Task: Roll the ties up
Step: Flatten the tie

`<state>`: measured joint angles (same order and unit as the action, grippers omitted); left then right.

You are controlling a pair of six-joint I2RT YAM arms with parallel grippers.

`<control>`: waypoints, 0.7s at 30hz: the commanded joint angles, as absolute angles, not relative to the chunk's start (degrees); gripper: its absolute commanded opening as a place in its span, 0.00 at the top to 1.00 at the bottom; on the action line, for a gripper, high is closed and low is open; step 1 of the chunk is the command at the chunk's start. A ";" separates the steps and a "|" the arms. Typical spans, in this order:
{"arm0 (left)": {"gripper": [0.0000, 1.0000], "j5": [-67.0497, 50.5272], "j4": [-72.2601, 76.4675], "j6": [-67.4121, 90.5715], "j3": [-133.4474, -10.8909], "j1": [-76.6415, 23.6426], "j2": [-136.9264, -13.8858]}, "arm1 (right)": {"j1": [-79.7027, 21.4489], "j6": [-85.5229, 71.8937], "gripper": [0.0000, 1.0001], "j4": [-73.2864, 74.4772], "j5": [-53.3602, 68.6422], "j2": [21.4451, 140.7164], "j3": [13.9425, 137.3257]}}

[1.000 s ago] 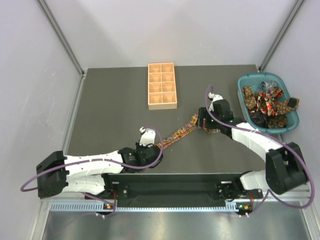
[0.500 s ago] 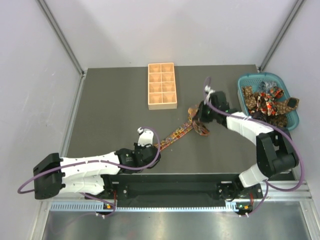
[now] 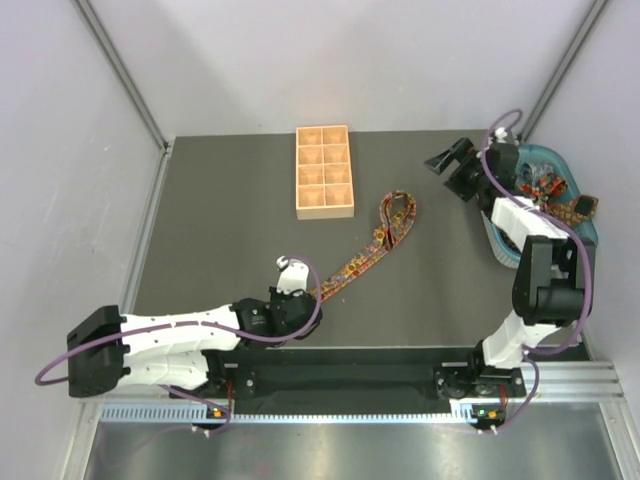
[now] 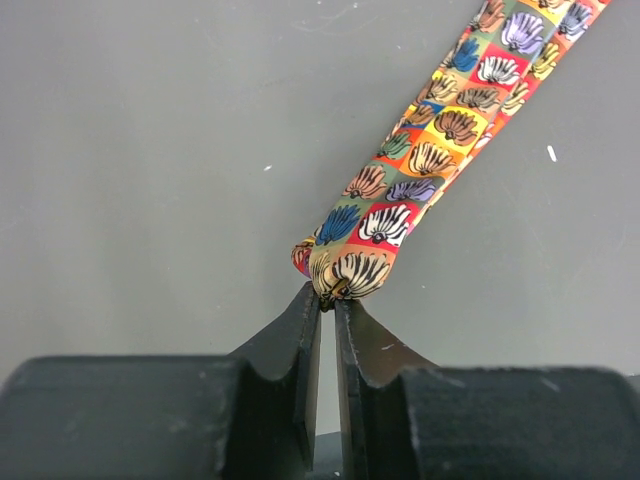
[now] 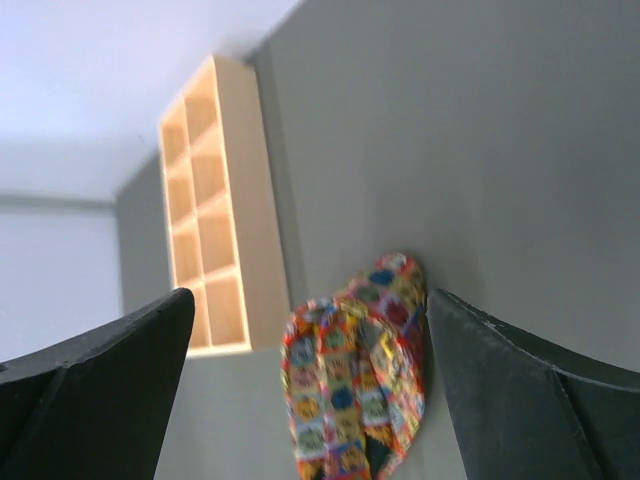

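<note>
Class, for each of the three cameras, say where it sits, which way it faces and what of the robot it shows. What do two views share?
Top external: fixed above and behind the bases, looking down on the table; both arms, left hand and right hand show.
Left wrist: on the left arm, looking along its fingers at the tie end they pinch.
Right wrist: raised near the basket, facing the tray between its open fingers.
Shared: top and right wrist both show the tie's loop and tray.
</note>
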<state>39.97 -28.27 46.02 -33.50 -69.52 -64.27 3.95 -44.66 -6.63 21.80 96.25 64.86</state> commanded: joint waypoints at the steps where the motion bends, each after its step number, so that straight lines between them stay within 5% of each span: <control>1: 0.86 41.92 -26.54 45.79 -33.57 -70.57 -64.25 | -0.34 -31.52 0.01 -3.19 17.52 90.53 65.47; 8: 0.85 43.24 -26.72 46.67 -33.31 -71.89 -62.93 | -14.57 -18.63 0.05 16.33 0.36 89.65 69.96; 21: 0.84 44.65 -26.89 47.20 -32.70 -73.91 -61.96 | -27.42 -17.14 0.11 20.74 -10.46 93.07 66.98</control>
<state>42.57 -28.25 46.59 -33.12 -73.34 -63.22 -26.61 -18.57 19.84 -7.14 92.16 67.48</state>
